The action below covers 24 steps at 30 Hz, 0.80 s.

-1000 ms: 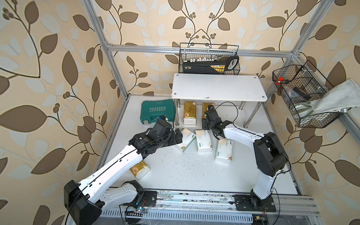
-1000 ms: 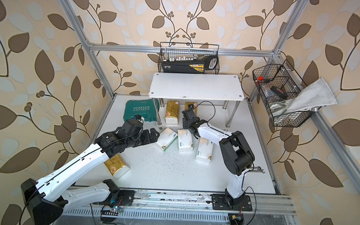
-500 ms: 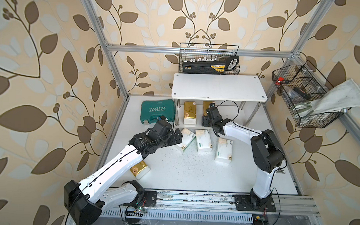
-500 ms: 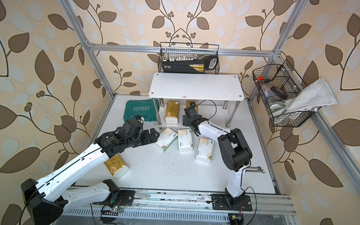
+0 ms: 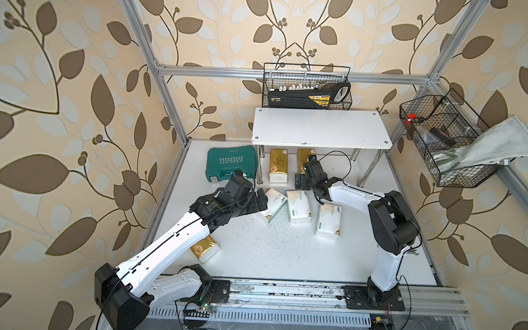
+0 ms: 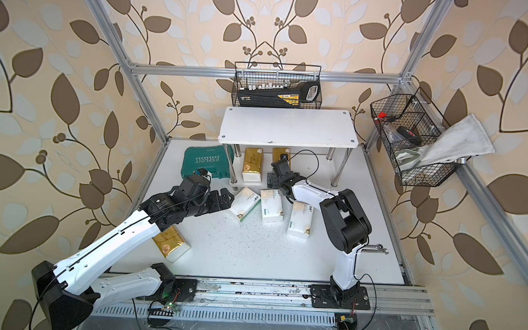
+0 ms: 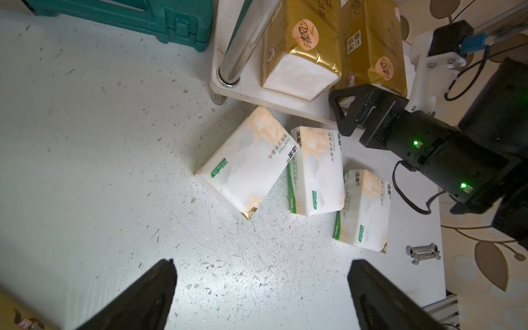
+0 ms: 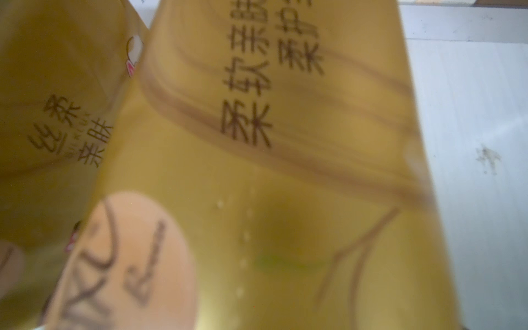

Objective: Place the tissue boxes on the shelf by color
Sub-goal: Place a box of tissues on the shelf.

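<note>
Nearest, half under the left forearm: gold tissue pack [image 5: 205, 250], flat on the table [image 5: 277, 257], bare stretch alongside. Left gripper [image 7: 261, 264] well above the table and slanting down, jaws wide apart, aimed at three white green-labelled packs [image 5: 298, 206] lying askew just before the shelf [image 5: 321, 128]. Right gripper [image 7: 344, 113] at the lower tier's front edge, by two shiny gold packs [image 5: 278, 167] lying side by side; jaw gap unreadable. Bare board beside the right-hand one.
</note>
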Each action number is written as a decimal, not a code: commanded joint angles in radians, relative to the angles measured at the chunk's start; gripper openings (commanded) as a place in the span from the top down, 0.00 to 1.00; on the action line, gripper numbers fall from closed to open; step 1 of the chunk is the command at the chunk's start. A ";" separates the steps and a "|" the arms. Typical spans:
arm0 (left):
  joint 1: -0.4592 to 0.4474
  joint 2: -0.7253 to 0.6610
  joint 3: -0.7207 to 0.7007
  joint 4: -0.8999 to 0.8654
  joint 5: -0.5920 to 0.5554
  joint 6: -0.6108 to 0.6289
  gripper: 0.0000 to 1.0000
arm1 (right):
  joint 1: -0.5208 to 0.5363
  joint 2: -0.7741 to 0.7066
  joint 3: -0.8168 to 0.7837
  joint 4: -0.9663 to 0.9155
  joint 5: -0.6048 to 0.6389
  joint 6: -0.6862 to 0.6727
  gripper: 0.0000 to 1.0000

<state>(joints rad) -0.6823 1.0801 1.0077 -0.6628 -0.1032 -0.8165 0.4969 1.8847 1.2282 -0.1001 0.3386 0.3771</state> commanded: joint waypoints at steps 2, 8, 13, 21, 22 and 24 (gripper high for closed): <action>-0.007 -0.006 0.014 0.016 -0.018 -0.012 0.01 | -0.002 -0.065 -0.043 0.016 -0.013 0.023 0.01; -0.007 -0.014 0.015 0.015 -0.022 -0.013 0.01 | 0.015 -0.143 -0.108 0.014 -0.032 0.048 0.01; -0.007 -0.050 0.025 -0.034 -0.072 -0.018 0.01 | 0.086 -0.299 -0.226 0.022 -0.020 0.078 0.01; -0.007 -0.239 -0.015 -0.347 -0.291 -0.246 0.01 | 0.310 -0.522 -0.313 -0.103 0.025 0.140 0.01; -0.007 -0.276 -0.031 -0.411 -0.323 -0.301 0.01 | 0.342 -0.535 -0.307 -0.128 0.032 0.146 0.01; -0.007 -0.354 -0.076 -0.513 -0.368 -0.394 0.01 | 0.404 -0.549 -0.292 -0.172 0.045 0.160 0.01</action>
<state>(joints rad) -0.6823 0.7979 0.9756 -0.9512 -0.3428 -1.0397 0.8452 1.3514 0.9333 -0.1749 0.3496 0.4984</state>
